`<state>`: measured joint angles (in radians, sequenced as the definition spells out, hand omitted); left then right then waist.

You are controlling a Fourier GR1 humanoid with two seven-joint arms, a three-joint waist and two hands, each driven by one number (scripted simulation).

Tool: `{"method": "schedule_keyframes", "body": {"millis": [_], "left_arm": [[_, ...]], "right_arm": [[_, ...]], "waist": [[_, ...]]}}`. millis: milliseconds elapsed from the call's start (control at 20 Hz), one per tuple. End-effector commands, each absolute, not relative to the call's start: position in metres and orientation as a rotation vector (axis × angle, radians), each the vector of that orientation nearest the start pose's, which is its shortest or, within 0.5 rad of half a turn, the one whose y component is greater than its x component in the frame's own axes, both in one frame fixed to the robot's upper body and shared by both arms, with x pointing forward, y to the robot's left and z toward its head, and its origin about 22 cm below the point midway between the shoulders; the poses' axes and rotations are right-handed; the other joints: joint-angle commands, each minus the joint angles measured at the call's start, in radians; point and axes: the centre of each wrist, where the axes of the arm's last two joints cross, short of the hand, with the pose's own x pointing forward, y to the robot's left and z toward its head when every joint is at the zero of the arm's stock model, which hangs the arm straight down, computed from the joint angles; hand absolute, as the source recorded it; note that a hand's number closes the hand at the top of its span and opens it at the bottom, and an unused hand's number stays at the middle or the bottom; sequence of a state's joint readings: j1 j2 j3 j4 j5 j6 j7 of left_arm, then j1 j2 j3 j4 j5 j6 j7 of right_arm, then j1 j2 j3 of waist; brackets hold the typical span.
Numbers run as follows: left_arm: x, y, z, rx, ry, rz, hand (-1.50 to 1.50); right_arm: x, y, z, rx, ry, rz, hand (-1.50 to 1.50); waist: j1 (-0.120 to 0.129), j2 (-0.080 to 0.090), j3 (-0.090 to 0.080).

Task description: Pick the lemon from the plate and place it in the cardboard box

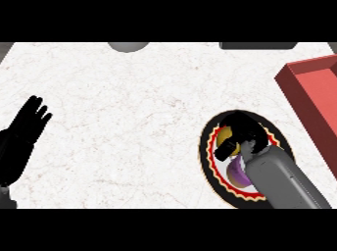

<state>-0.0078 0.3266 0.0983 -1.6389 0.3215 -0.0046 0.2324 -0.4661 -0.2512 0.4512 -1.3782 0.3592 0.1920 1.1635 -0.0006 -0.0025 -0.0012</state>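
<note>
Right hand [238, 137] curled round lemon [224, 138] on plate [209, 162], left hand [28, 125] open, white marble counter [142, 108], red box [323, 98] at right.

White marbled counter [128, 122] carries a plate [209, 162] and red box [323, 103]

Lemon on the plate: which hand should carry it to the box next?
The right hand. It is already over the plate, fingers curled round the lemon, and the red box lies on that same side. The left hand rests open at the counter's far left edge.
</note>
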Motion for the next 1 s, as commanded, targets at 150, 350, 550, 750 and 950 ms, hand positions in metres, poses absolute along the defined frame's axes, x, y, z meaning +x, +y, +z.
{"method": "schedule_keyframes", "body": {"millis": [150, 350, 550, 750, 950], "left_arm": [[0.244, 0.322, 0.047, 0.048, -1.43, 0.042, 0.0], [0.26, 0.315, 0.053, 0.048, -1.428, 0.038, 0.0], [0.25, 0.317, 0.058, 0.04, -1.444, 0.026, 0.0], [0.24, 0.342, 0.065, 0.044, -1.454, 0.034, 0.0], [0.247, 0.312, 0.055, 0.048, -1.439, 0.062, 0.0]], "right_arm": [[0.329, -0.143, 0.063, -0.718, -0.508, 0.867, 1.5], [0.344, -0.16, 0.047, -0.753, -0.593, 0.929, 1.5], [0.374, -0.19, 0.069, -0.826, -0.768, 0.976, 1.5], [0.369, -0.188, 0.06, -0.841, -0.807, 0.966, 1.5], [0.383, -0.197, 0.075, -0.973, -0.819, 0.951, 1.5]], "waist": [[0.005, 0.003, 0.001], [0.004, 0.005, 0.001], [0.017, 0.007, 0.002], [0.008, 0.002, 0.001], [0.004, 0.002, 0.001]]}}
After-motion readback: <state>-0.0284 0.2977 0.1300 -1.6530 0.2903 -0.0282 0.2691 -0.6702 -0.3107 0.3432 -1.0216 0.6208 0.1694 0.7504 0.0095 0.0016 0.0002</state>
